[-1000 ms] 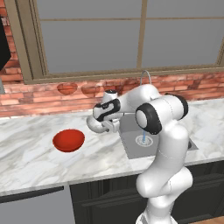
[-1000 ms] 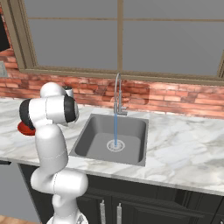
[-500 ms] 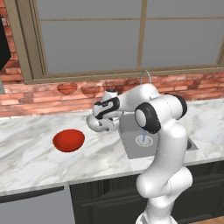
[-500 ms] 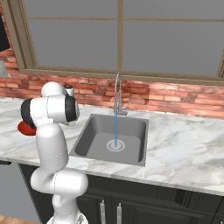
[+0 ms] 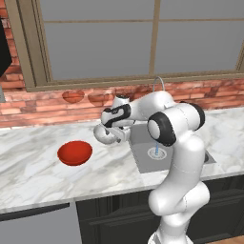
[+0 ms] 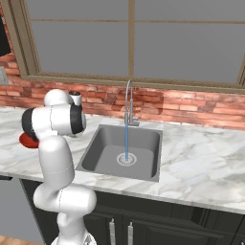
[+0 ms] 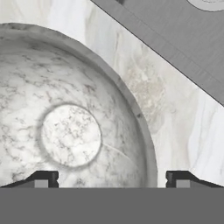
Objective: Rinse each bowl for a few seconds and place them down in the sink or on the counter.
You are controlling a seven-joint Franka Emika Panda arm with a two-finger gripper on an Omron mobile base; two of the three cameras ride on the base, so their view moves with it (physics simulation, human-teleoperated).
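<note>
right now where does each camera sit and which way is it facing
Left base view: behind the arm to its left, facing forward and down at the red bowl and white bowl on the counter; the arm rises lower right.
Right base view: behind-right, facing the sink and running faucet; the arm rises lower left.
Hand view: on the hand, looking into the white bowl; fingertips at the bottom.
Both base views share the sink.

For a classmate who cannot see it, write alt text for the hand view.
A white speckled bowl seen from directly above takes up the left of the picture, one dark fingertip over its inside and the other beyond its rim. It sits on the white marble counter, with a corner of the grey sink at upper right.
</note>
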